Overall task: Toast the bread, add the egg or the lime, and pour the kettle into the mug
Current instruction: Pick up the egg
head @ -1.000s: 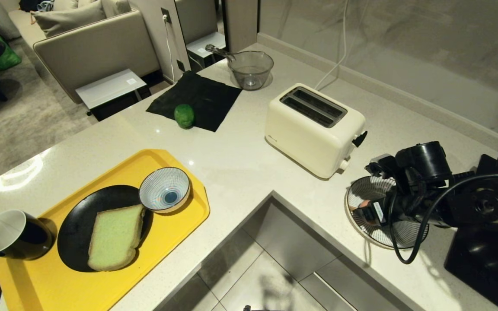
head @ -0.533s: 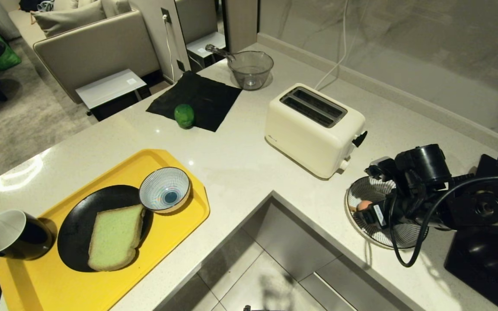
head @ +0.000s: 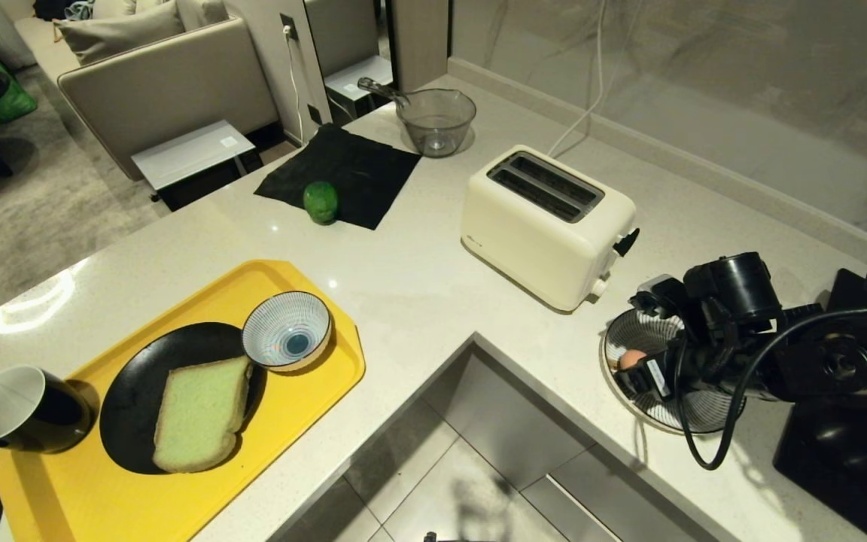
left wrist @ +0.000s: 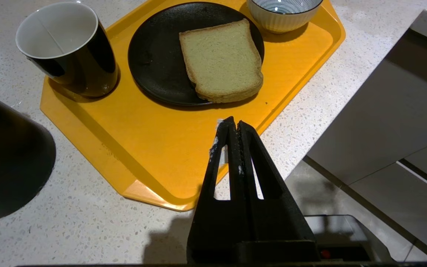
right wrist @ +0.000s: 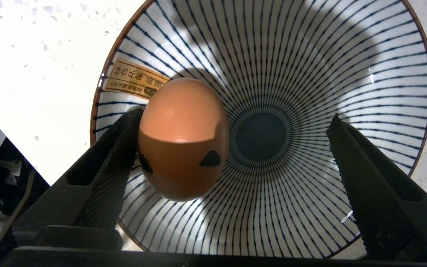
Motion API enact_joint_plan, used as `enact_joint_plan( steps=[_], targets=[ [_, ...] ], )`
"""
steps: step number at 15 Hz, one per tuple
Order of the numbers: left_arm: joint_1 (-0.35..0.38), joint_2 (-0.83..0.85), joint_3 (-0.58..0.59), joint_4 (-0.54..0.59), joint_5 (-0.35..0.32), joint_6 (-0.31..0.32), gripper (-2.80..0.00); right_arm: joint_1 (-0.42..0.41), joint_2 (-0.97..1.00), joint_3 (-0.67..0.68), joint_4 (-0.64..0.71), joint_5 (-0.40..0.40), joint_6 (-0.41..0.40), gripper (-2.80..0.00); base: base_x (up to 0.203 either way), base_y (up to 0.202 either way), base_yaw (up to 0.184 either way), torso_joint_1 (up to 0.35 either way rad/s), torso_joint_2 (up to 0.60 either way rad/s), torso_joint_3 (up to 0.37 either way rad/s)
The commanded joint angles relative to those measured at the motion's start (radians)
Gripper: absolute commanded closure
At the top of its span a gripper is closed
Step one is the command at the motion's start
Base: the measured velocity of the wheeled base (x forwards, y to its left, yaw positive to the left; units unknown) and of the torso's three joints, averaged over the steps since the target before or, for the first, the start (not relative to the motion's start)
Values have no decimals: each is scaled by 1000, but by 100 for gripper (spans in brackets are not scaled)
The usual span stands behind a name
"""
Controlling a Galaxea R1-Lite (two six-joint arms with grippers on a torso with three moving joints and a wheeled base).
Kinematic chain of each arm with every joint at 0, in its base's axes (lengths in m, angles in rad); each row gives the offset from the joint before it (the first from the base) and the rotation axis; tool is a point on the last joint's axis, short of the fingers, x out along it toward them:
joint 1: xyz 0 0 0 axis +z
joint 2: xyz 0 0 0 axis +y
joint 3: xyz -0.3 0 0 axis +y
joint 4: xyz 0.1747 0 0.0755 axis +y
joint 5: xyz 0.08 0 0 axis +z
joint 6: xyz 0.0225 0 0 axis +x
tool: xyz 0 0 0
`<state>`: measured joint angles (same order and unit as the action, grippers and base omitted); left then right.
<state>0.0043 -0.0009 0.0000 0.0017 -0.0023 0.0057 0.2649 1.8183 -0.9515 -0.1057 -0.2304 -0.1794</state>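
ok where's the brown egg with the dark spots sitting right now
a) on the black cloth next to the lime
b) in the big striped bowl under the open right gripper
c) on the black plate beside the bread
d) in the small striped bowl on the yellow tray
b: the brown egg with dark spots lies in the big striped bowl, between the wide-open fingers of the right gripper, not gripped.

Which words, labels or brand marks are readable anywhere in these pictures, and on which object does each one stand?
Gold sticker inside the striped bowl, beside the egg: printed Chinese characters, too small to read reliably.
Small grey mark on the toaster: too blurred to read.
White label on the right gripper: unreadable.
No other text is visible.
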Motion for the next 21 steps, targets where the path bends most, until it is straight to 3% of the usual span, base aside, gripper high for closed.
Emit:
enact_joint_plan(
  steps=[1, 21],
  targets=[
    [0, -1, 0, 0, -1, 0, 0, 0, 1, 0, -2, 0, -3, -280, 0, 0, 0, 0, 0, 0],
    [0, -1, 0, 0, -1, 0, 0, -1, 39, -16, -49, 39, -26, -280, 0, 0, 0, 0, 0, 0]
  ],
)
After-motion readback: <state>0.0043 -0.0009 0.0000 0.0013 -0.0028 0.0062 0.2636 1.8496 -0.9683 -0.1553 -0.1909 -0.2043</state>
